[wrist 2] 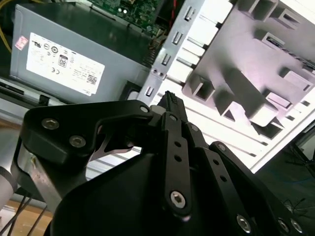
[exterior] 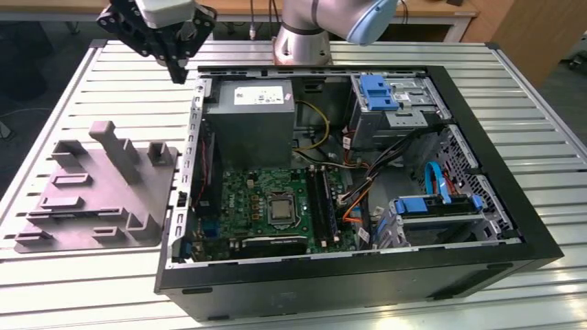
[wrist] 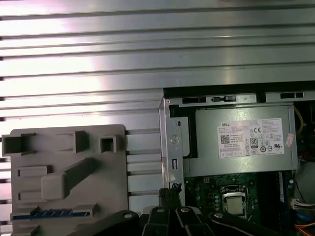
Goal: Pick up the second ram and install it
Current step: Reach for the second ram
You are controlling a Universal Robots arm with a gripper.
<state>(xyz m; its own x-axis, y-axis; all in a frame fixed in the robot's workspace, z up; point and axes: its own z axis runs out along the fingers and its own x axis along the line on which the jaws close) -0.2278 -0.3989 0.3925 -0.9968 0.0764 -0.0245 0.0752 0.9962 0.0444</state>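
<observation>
Exterior view: black fingers (exterior: 176, 67), pressed together and empty, hang above the ribbed metal table (exterior: 92, 295), between the grey moulded plastic holder (exterior: 101, 206) and the open black computer case (exterior: 541, 240), clear of both.

First wrist view: the second ram (wrist: 51, 213), a thin blue-green stick, lies slotted along the holder's edge.

Second wrist view: the fingers point near the case's perforated steel rim.

pincer (exterior: 176, 69): matte black, chunky linked bars narrowing to slim tips
screws (wrist 2: 177, 198): bright silver heads dotted along the black links, catching the light right now
wrist housing (exterior: 168, 9): pale grey-white block sitting above the black linkage
arm tube (exterior: 303, 42): round, brushed silver
joint cap (exterior: 372, 22): light blue, smooth and glossy
</observation>
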